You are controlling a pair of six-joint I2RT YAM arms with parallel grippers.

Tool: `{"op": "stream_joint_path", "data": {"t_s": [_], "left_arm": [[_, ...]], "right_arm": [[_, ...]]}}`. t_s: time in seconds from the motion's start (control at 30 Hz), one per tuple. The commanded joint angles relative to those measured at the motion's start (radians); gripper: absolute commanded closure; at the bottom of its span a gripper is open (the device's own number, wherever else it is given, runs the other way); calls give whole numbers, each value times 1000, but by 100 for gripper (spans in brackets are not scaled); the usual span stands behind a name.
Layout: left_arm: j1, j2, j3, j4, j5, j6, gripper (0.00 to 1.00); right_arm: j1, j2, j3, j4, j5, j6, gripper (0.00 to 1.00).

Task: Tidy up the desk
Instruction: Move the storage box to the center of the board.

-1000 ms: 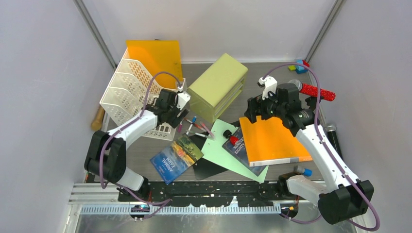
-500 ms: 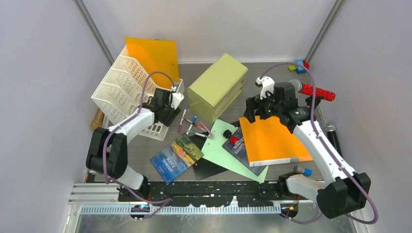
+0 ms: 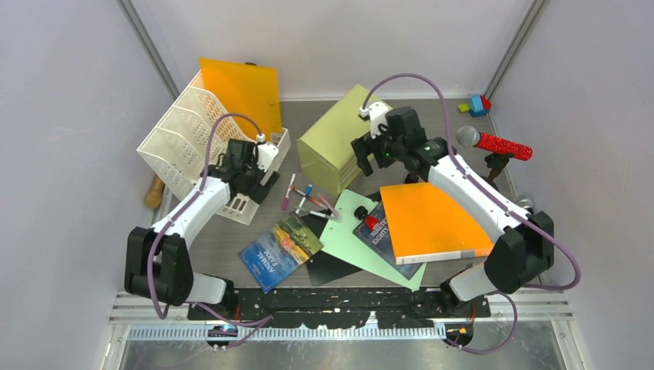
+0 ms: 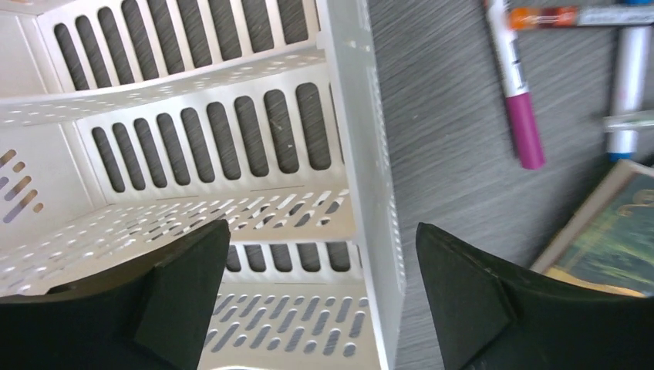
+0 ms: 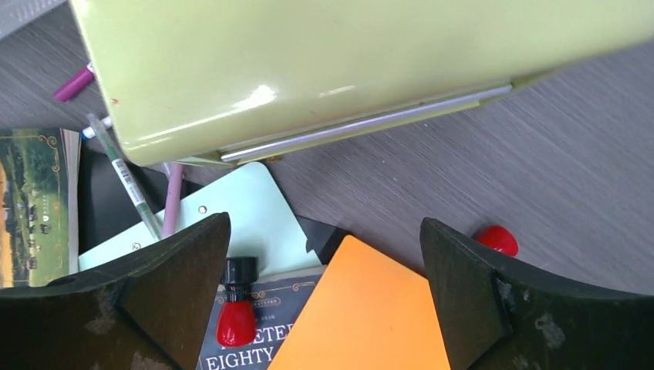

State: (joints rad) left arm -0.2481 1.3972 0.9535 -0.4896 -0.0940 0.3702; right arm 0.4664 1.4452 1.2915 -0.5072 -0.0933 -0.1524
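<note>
Two open grippers hung over the dark grey-brown wood-grain desk (image 3: pixel 224 231) stretching beyond the arms' bases. The left gripper (image 4: pixel 324 308) gaped wide, gripping nothing, the side wall of the white slotted plastic file rack (image 4: pixel 231 139) between its fingers. Farther back, the right gripper (image 5: pixel 324 301) spread fully, empty, just beside the yellow-green drawer cabinet (image 5: pixel 308 69).

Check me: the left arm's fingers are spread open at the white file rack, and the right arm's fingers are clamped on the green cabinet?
Not quite. The right arm's fingers are spread open too, beside the green cabinet, gripping nothing; the right wrist view shows it. The rest holds.
</note>
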Motion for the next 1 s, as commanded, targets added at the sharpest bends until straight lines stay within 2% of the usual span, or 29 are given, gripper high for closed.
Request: {"op": "stream_joint_path", "data": {"t_s": [0.0, 0.17, 0.37, 0.73, 0.97], "left_arm": [[3, -93, 78, -75, 123, -43, 2], [3, -173, 111, -117, 182, -101, 0], [4, -314, 60, -112, 148, -128, 0], [4, -436, 0, -129, 102, -74, 0], [4, -469, -27, -120, 102, -67, 0]], "right_arm": [[131, 37, 69, 62, 178, -89, 0], [275, 126, 153, 68, 339, -212, 0], [357, 276, 300, 30, 421, -278, 0], [365, 523, 532, 50, 558, -302, 9], [296, 648, 724, 7, 621, -266, 12]]}}
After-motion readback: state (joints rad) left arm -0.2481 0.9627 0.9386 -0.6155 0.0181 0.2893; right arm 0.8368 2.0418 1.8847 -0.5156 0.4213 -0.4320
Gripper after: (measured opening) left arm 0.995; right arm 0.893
